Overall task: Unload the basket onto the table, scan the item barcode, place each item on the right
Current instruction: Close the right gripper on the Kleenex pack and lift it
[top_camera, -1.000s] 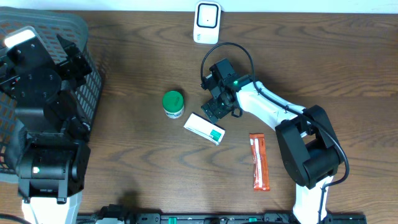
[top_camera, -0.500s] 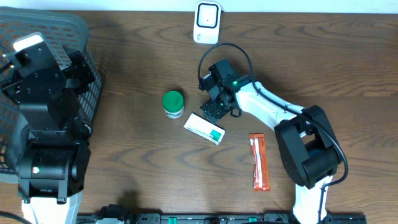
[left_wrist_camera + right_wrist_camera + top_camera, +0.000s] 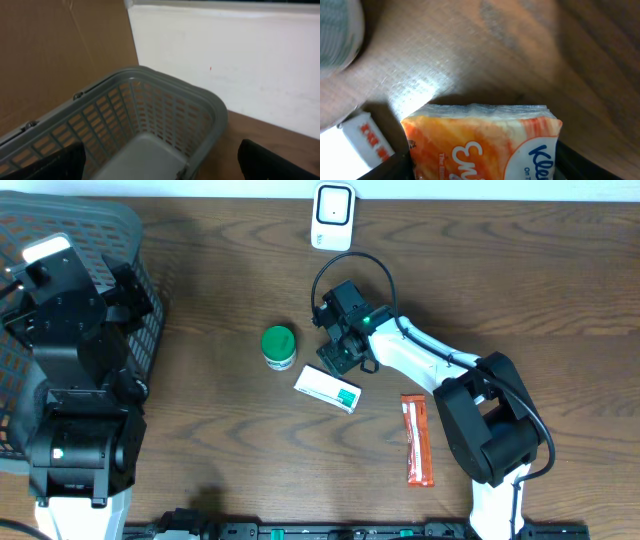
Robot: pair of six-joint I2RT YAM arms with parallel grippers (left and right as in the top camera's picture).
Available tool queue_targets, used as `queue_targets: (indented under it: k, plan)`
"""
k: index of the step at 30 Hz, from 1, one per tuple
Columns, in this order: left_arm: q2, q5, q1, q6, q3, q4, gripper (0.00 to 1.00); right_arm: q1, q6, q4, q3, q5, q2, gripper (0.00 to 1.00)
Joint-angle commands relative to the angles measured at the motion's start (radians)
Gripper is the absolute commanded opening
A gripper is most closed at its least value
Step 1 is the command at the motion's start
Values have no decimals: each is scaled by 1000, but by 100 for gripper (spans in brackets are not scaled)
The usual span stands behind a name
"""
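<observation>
An orange and white tissue pack [image 3: 480, 142] fills the gap between my right gripper's [image 3: 482, 162] dark fingers, which press on its left and right sides. The pack lies on the brown table. In the overhead view the right gripper [image 3: 338, 352] covers the pack, just right of a green-lidded jar [image 3: 279, 346]. A white scanner [image 3: 332, 216] stands at the table's far edge. My left gripper [image 3: 160, 167] hangs open over the grey basket [image 3: 150, 85] with nothing between its fingers.
A white and green box [image 3: 328, 388] lies just in front of the right gripper, its end showing in the right wrist view [image 3: 362, 137]. An orange-red packet [image 3: 418, 439] lies to the front right. The grey basket [image 3: 140, 240] fills the left edge under the left arm.
The right gripper has slid a little left and its jaws have narrowed onto the tissue pack. The left arm shifted slightly.
</observation>
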Motion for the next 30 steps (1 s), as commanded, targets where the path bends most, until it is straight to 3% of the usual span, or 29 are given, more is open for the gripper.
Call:
queue_targets:
  k: [1,17,30]
  plan:
    - [-3,-8,6,-5,-8,-24,96,-16,96,16,-7,45,32,71]
    - [-3,-8,6,-5,-8,-324,96,-29,213,-27,9,44,24,65]
    - [-3,-8,6,-5,-8,-391,96,-56,304,-414,285,-10,24,61]
